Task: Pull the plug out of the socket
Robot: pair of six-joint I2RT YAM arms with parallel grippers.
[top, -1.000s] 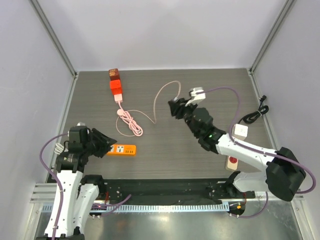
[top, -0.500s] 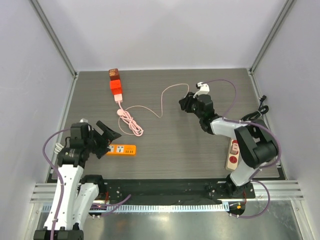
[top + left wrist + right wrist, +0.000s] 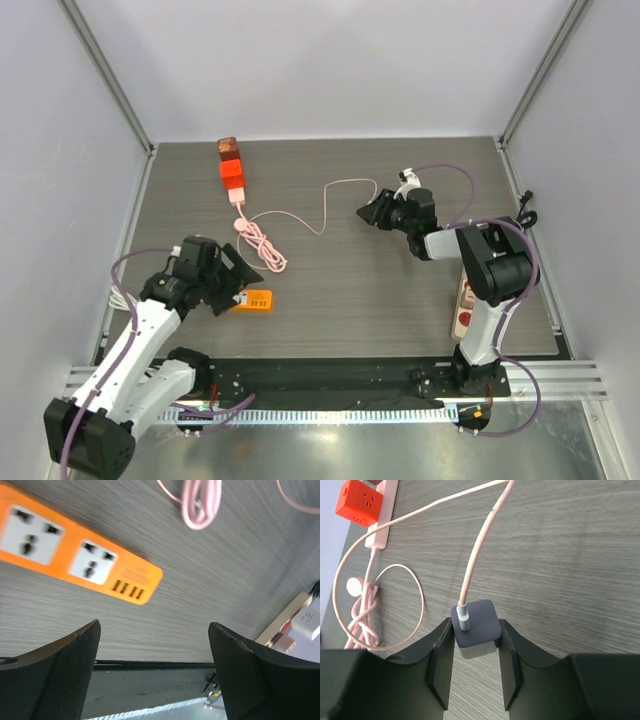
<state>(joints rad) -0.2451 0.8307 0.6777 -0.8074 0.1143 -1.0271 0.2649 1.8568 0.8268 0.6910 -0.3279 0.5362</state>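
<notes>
The orange socket strip [image 3: 75, 560] lies flat on the table with both its sockets empty; the top view shows its right end [image 3: 258, 300] at the near left. My left gripper [image 3: 154, 625] hangs open above it with nothing between the fingers, and it covers the strip's left part [image 3: 230, 276] from above. My right gripper [image 3: 476, 621] is shut on the dark grey plug [image 3: 481, 625], held just over the table at mid right [image 3: 375, 213]. A pink cable [image 3: 477, 565] runs out of the plug's top.
The pink cable coils [image 3: 262, 247] mid table and leads to orange cube adapters [image 3: 232, 175] at the back left. A white power strip [image 3: 465, 305] with a white plug lies at the right. A black cable [image 3: 510, 228] trails by the right wall.
My left gripper has opened wider and shifted right over the orange strip. My right arm has folded back towards its base, still holding the plug.
</notes>
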